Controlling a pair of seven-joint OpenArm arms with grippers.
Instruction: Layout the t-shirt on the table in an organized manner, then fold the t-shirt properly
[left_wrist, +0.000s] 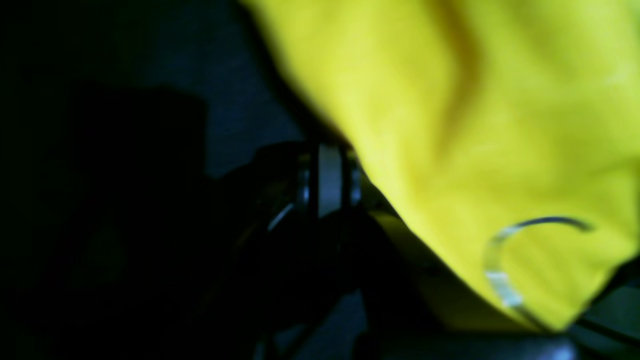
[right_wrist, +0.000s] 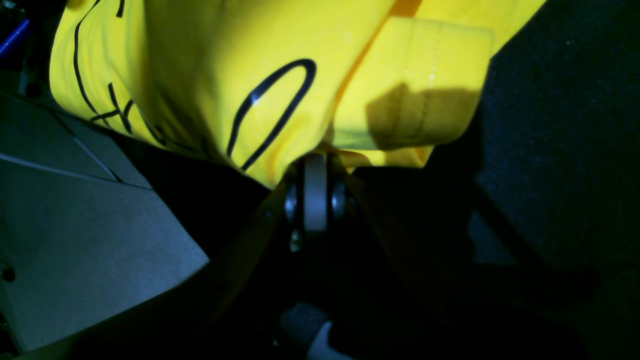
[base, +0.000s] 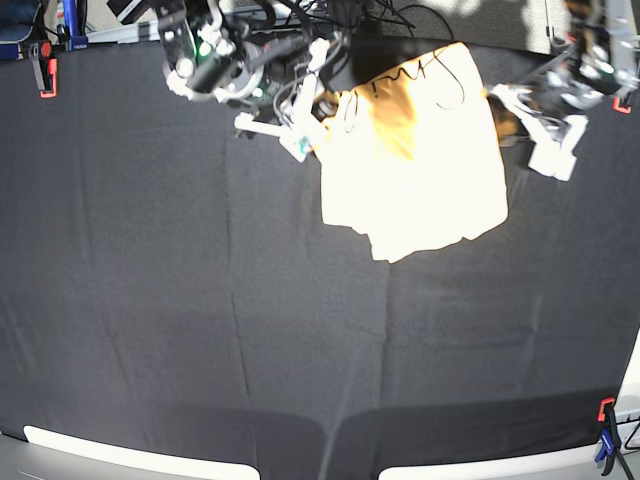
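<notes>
The t-shirt (base: 415, 170) is yellow with thin black line markings and looks near white in the glare. It hangs bunched over the far part of the black table (base: 150, 300), stretched between both grippers. In the base view my right gripper (base: 328, 105) holds its left top edge and my left gripper (base: 500, 102) its right top edge. The right wrist view shows the right gripper (right_wrist: 315, 159) shut, with a fold of t-shirt (right_wrist: 225, 75) pinched at its tips. In the left wrist view the left gripper (left_wrist: 330, 150) is shut where the blurred t-shirt (left_wrist: 475, 125) edge meets it.
A red clamp (base: 45, 75) sits at the table's far left edge and another clamp (base: 607, 425) at the near right corner. Cables and equipment crowd the back edge (base: 300, 20). White panels (base: 90, 450) line the near edge.
</notes>
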